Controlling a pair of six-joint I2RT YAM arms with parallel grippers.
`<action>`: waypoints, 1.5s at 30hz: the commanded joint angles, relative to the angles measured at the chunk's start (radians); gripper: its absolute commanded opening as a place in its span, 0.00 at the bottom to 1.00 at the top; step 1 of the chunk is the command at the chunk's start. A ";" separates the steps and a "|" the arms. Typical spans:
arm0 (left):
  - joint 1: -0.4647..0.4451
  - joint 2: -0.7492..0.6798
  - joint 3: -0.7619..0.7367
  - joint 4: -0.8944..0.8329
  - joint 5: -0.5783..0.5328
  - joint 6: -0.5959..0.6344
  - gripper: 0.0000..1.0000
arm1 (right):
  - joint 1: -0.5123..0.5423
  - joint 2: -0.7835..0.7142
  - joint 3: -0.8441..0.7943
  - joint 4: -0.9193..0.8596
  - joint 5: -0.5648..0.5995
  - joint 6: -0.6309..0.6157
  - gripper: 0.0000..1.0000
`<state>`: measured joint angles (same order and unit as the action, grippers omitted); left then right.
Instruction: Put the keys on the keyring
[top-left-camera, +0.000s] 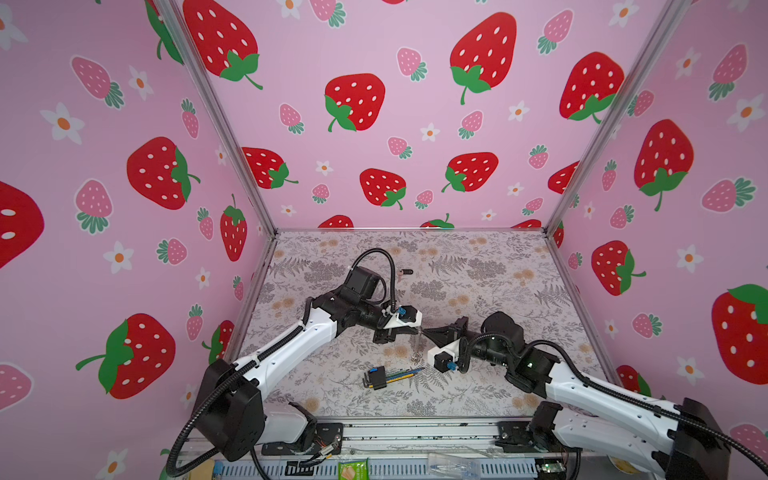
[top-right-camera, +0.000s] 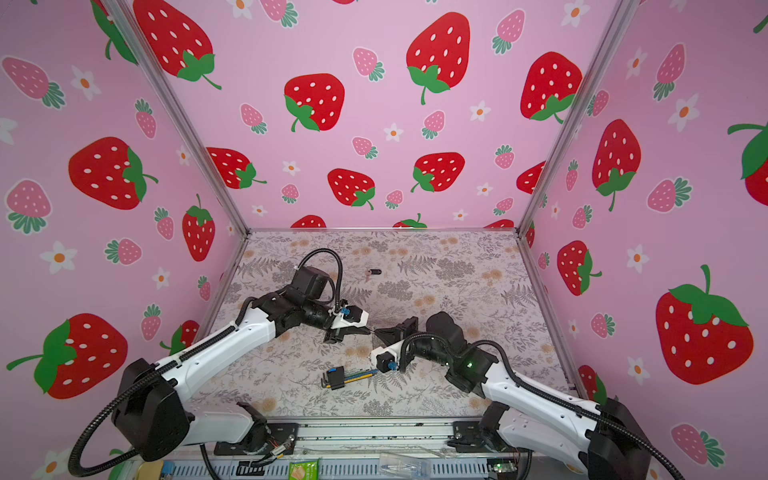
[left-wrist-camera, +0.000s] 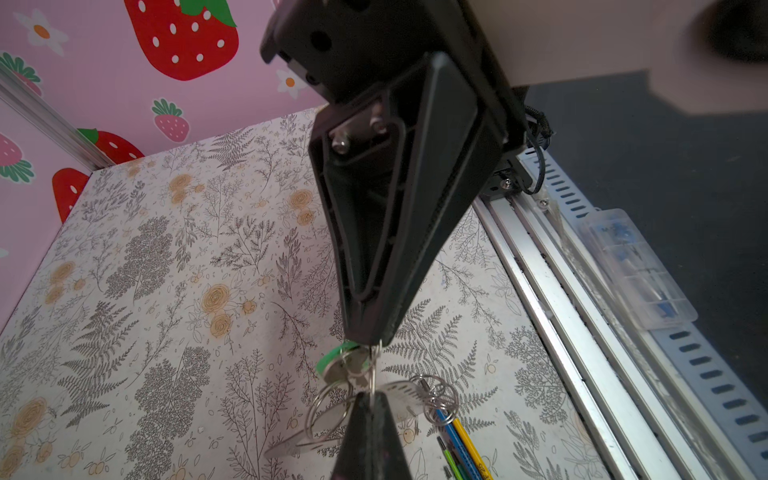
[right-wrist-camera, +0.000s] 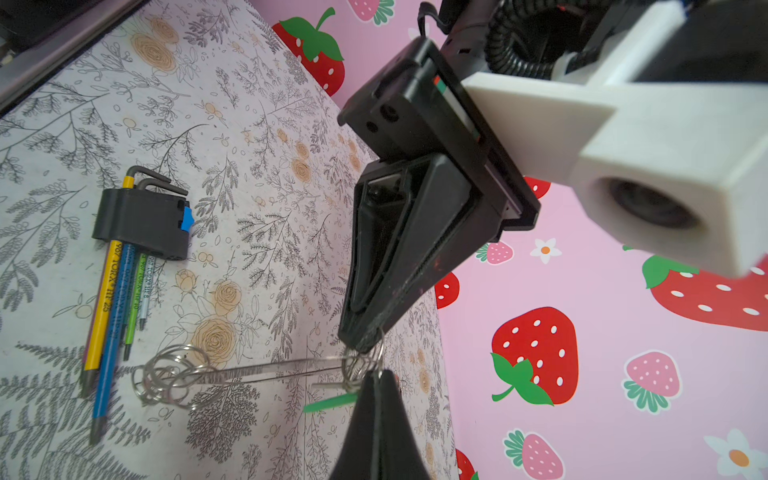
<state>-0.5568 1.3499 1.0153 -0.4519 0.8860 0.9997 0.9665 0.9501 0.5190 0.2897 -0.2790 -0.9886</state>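
Left wrist: left tool, right tool, both closed, at green-tagged key

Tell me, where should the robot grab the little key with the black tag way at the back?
Best by its black tag, coming straight down from above. The key lies flat on the table, alone at the back, and the tag looks chunkier than the thin metal blade.

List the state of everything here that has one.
left gripper: shut on a keyring ring.
right gripper: shut, apparently on the green key.
keyring: lifted, strap and spare rings dangling.
green key: lifted at the gripper tips; threading unclear.
black key: lying far back, off the keyring.
hex wrenches: lying in their holder, untouched.
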 joint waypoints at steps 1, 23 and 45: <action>0.016 -0.012 0.053 0.010 0.097 -0.005 0.00 | -0.003 -0.033 -0.030 -0.057 -0.007 -0.029 0.00; 0.037 -0.019 0.049 -0.006 0.115 -0.028 0.00 | -0.003 -0.074 -0.054 -0.063 -0.028 -0.046 0.00; 0.029 -0.060 0.012 0.096 0.119 -0.047 0.00 | -0.005 -0.009 -0.019 -0.125 -0.066 -0.149 0.00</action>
<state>-0.5407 1.3434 1.0218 -0.4435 0.9646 0.9607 0.9657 0.9016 0.4980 0.3058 -0.3164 -1.0805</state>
